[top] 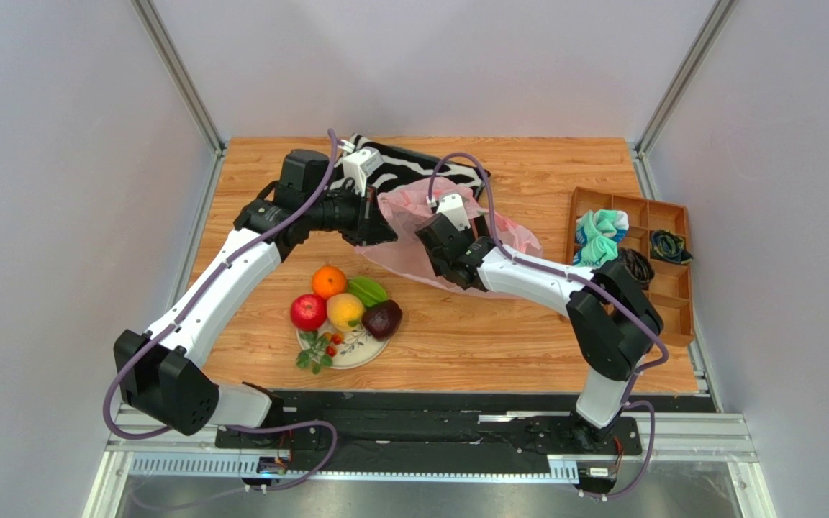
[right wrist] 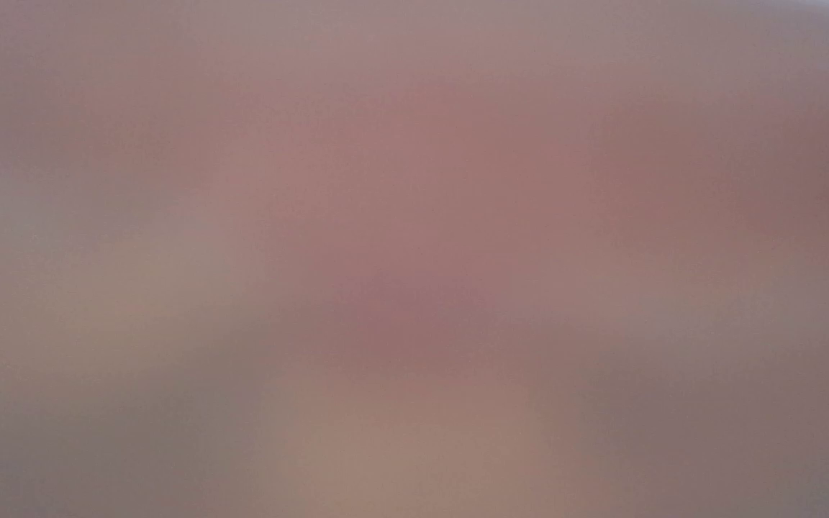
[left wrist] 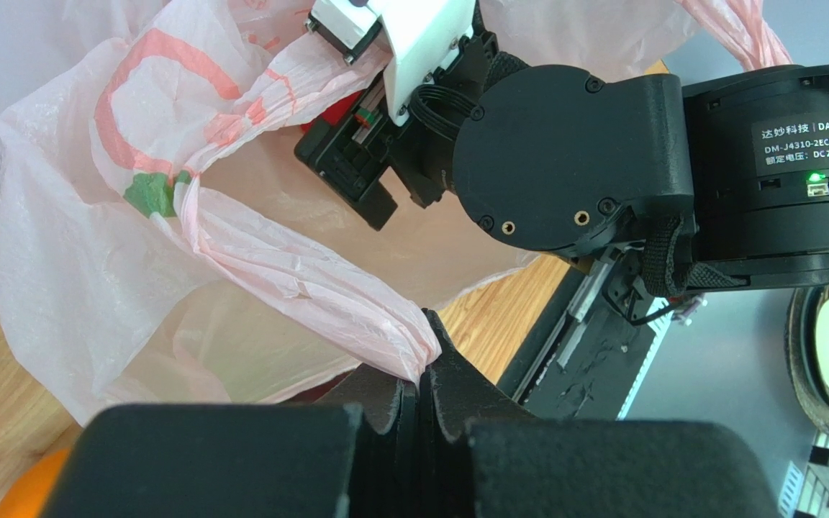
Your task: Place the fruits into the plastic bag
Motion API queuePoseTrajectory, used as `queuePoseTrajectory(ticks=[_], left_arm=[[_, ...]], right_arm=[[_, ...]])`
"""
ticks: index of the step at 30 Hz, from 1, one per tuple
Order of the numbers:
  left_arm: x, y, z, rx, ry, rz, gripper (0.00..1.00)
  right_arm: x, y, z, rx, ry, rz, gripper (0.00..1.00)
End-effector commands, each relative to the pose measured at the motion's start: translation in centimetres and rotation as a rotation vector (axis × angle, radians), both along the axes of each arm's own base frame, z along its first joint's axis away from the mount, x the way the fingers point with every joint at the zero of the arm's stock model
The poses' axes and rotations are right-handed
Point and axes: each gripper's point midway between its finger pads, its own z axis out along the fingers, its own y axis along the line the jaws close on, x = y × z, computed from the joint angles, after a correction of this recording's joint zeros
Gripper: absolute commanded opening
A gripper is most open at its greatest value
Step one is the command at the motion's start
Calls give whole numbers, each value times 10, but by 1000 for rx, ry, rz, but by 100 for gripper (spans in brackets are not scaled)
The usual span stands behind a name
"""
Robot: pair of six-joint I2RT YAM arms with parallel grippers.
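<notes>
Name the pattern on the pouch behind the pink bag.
The pouch is zebra-striped black and white; top external view.

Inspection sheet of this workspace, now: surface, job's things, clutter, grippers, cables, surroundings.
Surface: wooden table, arms bolted at its near edge.
Job's things: pink plastic bag at mid-table; orange, red apple, yellow-orange fruit, green fruit, maroon fruit and berry sprig on the plate, outside the bag.
Clutter: zebra-striped pouch behind the bag; brown divided tray at right holding a teal cloth.
Grippers: left gripper shut on a bag handle; right gripper reaching into the bag's mouth, fingers' state unclear.
Cables: purple cables along both arms, clear of the fruits.
Surroundings: grey walls, metal frame posts; a round shiny metal object beyond the table's near edge.
</notes>
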Motion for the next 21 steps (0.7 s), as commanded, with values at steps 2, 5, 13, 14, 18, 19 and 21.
queuePoseTrajectory(ticks=[2, 5, 13, 14, 18, 19, 21], left_arm=[[-4, -2, 14, -33, -35, -10, 0], [-5, -2, 15, -35, -40, -10, 0], [-5, -3, 14, -34, -33, -10, 0], [-4, -3, 14, -31, -35, -6, 0], [-3, -2, 11, -22, -27, 0, 0], [-2, -2, 10, -20, -25, 2, 0], [-3, -2, 9, -15, -24, 6, 0]], right_arm=[[6, 12, 20, 121, -29, -3, 87], [6, 13, 21, 132, -23, 1, 89], [-4, 25, 35, 226, -21, 68, 85], [-5, 29, 40, 248, -28, 82, 84], [-22, 51, 63, 375, -45, 192, 83], [-28, 53, 71, 408, -56, 210, 83], [-32, 59, 84, 457, -75, 247, 82]])
